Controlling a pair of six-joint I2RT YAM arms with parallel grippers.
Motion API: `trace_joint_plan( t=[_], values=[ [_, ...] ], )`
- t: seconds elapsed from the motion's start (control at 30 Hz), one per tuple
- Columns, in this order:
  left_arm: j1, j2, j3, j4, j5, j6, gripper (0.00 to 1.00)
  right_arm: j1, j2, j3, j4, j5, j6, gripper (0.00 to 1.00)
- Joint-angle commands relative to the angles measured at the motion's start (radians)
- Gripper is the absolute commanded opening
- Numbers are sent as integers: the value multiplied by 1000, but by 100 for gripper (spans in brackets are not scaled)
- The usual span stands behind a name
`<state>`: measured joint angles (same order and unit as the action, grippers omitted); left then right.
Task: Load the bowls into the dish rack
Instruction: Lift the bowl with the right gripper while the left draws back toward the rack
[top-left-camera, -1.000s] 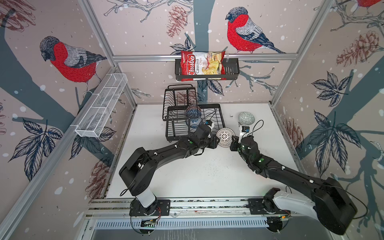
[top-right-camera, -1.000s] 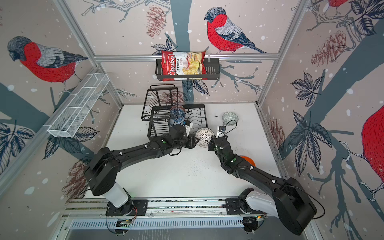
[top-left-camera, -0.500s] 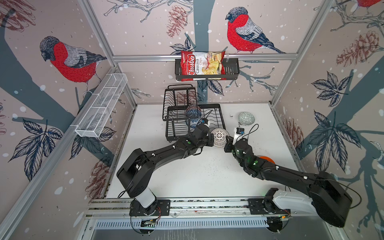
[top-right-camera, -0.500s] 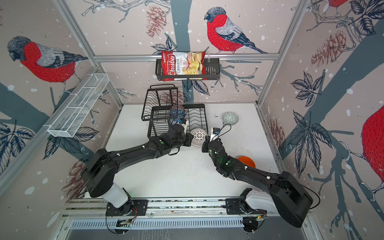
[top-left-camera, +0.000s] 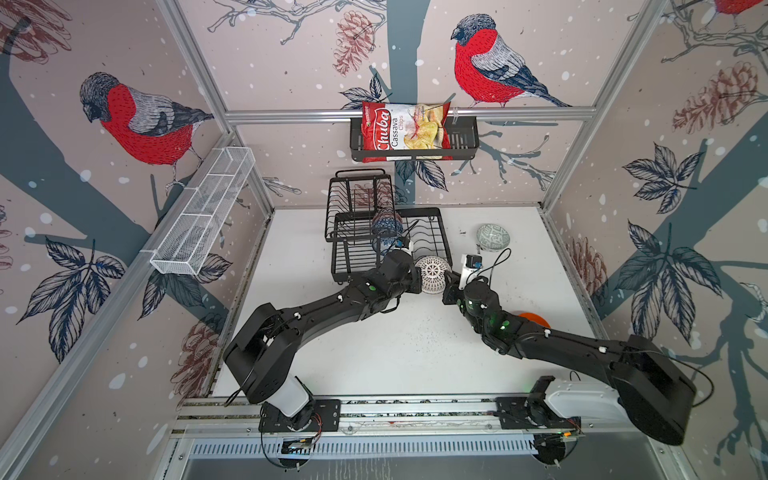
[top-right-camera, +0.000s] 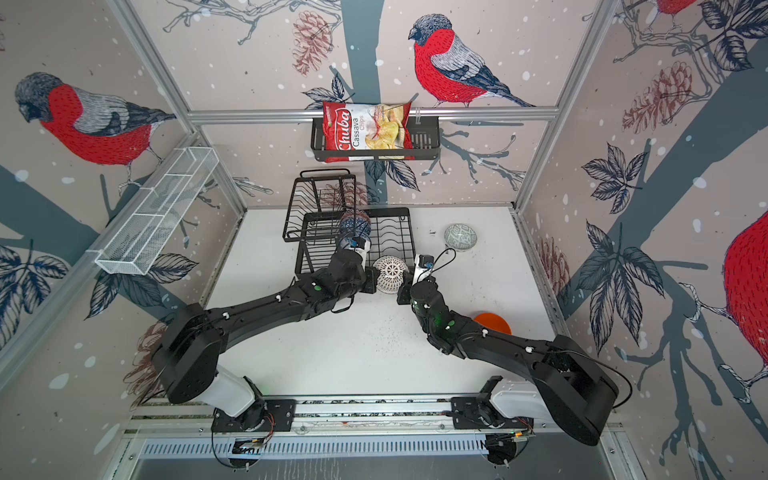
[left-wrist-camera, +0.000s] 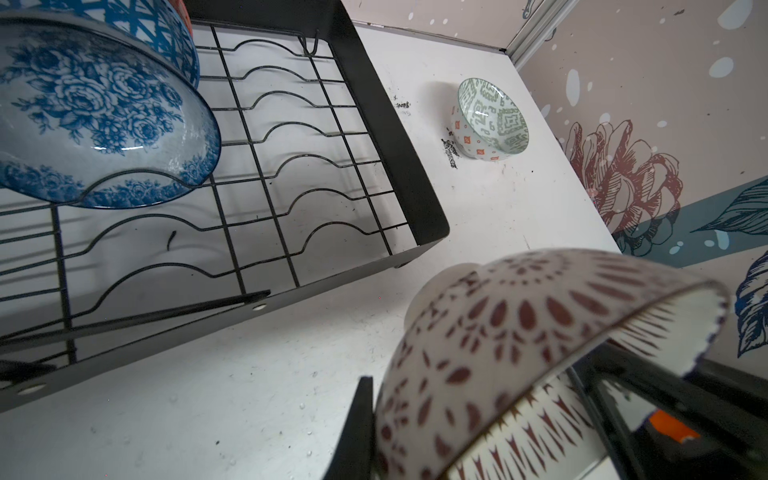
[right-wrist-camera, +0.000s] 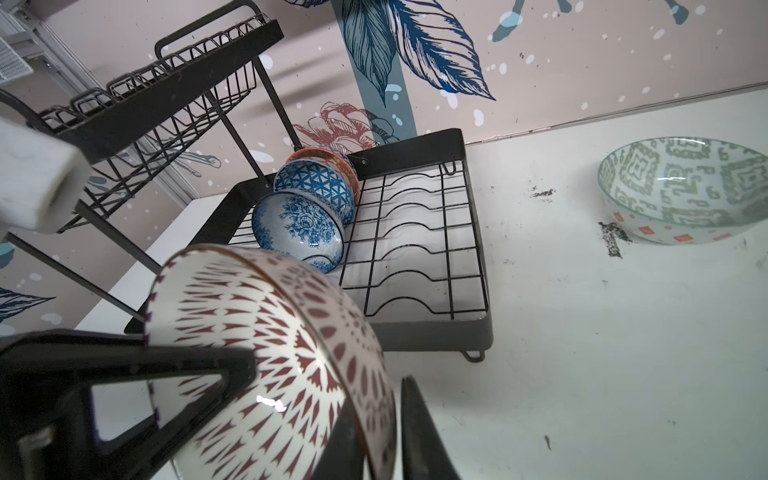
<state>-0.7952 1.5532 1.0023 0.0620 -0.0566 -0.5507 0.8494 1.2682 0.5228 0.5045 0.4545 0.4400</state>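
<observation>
The white bowl with the dark radial pattern (top-left-camera: 432, 274) (top-right-camera: 390, 274) hangs tilted just in front of the dish rack (top-left-camera: 432, 232) (right-wrist-camera: 469, 208). My left gripper (top-left-camera: 417, 282) is shut on its rim, one finger (left-wrist-camera: 357, 424) pressed to the outer wall. My right gripper (right-wrist-camera: 380, 415) straddles the opposite rim, slightly open, with a thin gap at its outer finger (right-wrist-camera: 415, 424). Blue-white floral (right-wrist-camera: 299, 228), blue geometric (right-wrist-camera: 316, 183) and salmon (right-wrist-camera: 316, 153) bowls lean together in the rack. A grey-green bowl (top-left-camera: 493, 237) and an orange bowl (top-left-camera: 534, 319) sit on the table.
The rack's raised tier (top-left-camera: 359, 191) stands at the back left of its base. A black basket with a chips bag (top-left-camera: 415, 137) hangs on the back wall, and a white mesh tray (top-left-camera: 203, 212) on the left wall. The right arm partly covers the orange bowl.
The right arm carried the patterned bowl left to the rack's front corner. The left gripper closed on its rim, and the right jaws have since loosened.
</observation>
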Motion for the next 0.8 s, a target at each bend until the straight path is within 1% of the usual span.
trace_joint_plan(
  t=[0.0,0.07,0.1,0.13,0.23,0.27,0.37,0.43,0.5,0.53,0.63,0.77],
  values=[
    [1,-22,1,85,-24,-14,0,-1,14,4,23,-9,-22,28],
    [1,-30,1,98,-33,-17,0,-3,18,14,11,-3,-32,33],
    [1,-31,-24,108,-36,-14,0,-3,15,17,2,1,-35,37],
    [1,-30,-30,120,-41,-3,0,-5,3,16,-5,2,-38,42],
    [11,-13,-16,107,-101,-1,0,-22,-54,-13,12,-13,-36,58],
    [17,-6,-11,98,-112,-4,0,-42,-72,-22,18,-32,-22,66],
    [22,8,74,68,-175,33,0,-129,-128,-24,6,-132,29,79],
    [21,10,103,95,-211,59,0,-169,-174,-14,-8,-167,61,88],
    [16,14,119,148,-255,91,0,-191,-215,14,-31,-176,71,97],
    [9,18,124,178,-286,116,0,-202,-229,35,-46,-161,78,100],
    [-2,28,112,297,-388,208,0,-252,-244,111,-65,-134,111,100],
    [-20,13,101,460,-502,388,0,-340,-212,284,-141,-120,224,100]
  ],
)
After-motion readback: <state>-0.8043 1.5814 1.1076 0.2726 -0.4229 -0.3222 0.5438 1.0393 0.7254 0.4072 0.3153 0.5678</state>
